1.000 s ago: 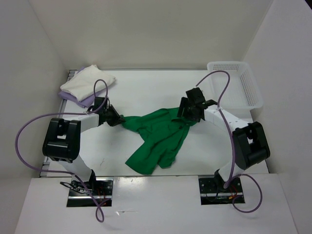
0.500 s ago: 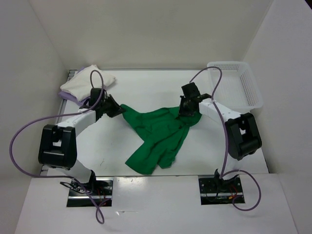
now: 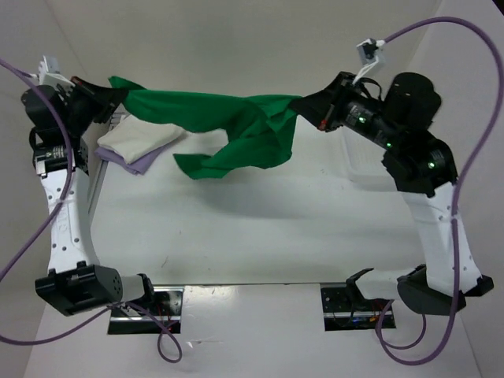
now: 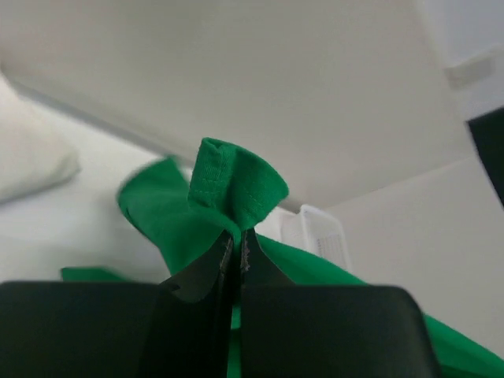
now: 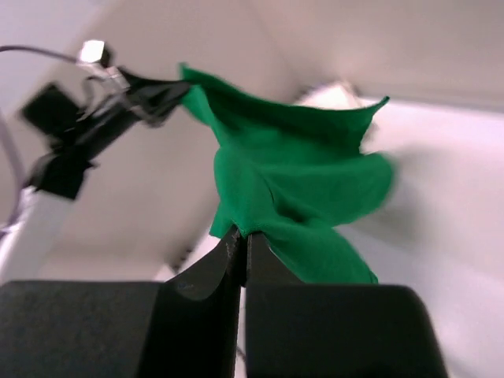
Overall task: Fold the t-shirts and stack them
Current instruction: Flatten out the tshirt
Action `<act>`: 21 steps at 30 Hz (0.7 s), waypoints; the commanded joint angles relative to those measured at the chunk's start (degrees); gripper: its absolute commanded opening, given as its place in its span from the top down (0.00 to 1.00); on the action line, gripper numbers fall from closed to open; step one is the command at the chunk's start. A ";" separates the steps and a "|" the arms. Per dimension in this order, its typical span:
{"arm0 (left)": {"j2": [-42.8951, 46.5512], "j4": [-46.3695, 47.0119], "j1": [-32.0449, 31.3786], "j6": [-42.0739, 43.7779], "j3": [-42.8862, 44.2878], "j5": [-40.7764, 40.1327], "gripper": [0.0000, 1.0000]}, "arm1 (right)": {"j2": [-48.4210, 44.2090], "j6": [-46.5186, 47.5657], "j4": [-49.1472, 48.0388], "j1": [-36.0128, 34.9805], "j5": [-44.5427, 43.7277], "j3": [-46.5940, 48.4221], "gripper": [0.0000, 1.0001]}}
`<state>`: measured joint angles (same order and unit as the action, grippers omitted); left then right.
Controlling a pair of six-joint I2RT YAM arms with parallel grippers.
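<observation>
While stretched above the white counter (image 3: 276, 228), the bright green cloth t-shirt (image 3: 213, 114) is pinched tight at each end — left end effector (image 3: 106, 98) one side, right end effector (image 3: 303, 106) the other.

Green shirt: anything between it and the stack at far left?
Nothing visible. The green shirt hangs between left gripper and right gripper, both shut on it; white shirt atop lavender shirt lies near its left end.

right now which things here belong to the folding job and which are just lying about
Job in hand: green t-shirt, pinched and stretched in the air between the left gripper and right gripper; white t-shirt, folded on top of the lavender t-shirt.
Lying about: white mesh basket.
</observation>
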<state>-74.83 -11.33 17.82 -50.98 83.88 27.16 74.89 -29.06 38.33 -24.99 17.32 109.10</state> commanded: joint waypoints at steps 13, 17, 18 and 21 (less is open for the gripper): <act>2.15 -12.66 0.90 7.21 33.71 -5.18 1.00 | -3.97 -10.67 -5.11 2.32 23.56 11.49 1.00; 2.14 -10.39 0.90 6.51 28.31 -2.82 1.00 | -3.44 -5.93 -1.06 3.72 14.36 10.01 1.00; 2.14 -9.85 0.90 5.99 25.92 -2.12 1.00 | -2.74 -4.79 -1.06 4.94 13.19 6.86 1.00; 2.14 -8.53 -0.33 6.50 15.14 -2.54 1.00 | 2.52 -4.78 -4.83 8.19 13.18 1.93 1.00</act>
<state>-70.59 -20.18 17.87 -45.15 106.96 24.69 72.38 -35.33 36.32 -19.40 33.61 115.04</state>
